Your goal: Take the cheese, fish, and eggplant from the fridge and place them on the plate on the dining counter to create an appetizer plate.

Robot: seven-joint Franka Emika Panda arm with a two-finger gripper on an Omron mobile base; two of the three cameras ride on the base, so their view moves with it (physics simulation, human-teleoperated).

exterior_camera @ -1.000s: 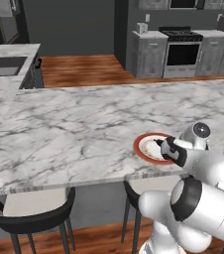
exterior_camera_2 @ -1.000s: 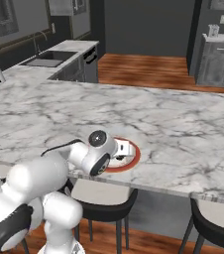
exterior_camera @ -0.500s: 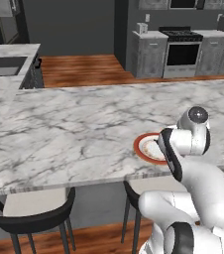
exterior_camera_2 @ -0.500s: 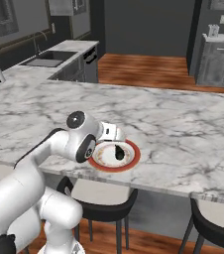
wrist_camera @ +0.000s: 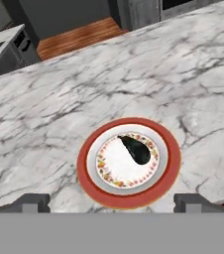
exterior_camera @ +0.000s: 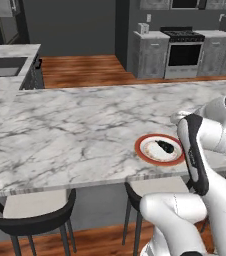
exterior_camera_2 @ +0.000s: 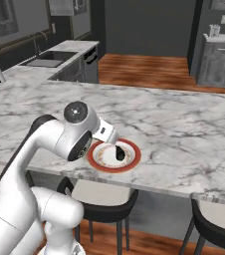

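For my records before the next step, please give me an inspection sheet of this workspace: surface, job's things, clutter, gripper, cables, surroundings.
Surface: dining counter, white-and-grey veined marble.
Job's things: plate with red-brown rim near the counter's front edge; eggplant, dark, lying on the plate's white centre. Cheese and fish: nothing seen.
Clutter: nothing seen on the counter around the plate.
Gripper: gripper open, above the plate, holding nothing.
Cables: nothing seen.
Surroundings: black stools under the counter's front edge; sink on the side counter; stove at the back wall; wooden floor.
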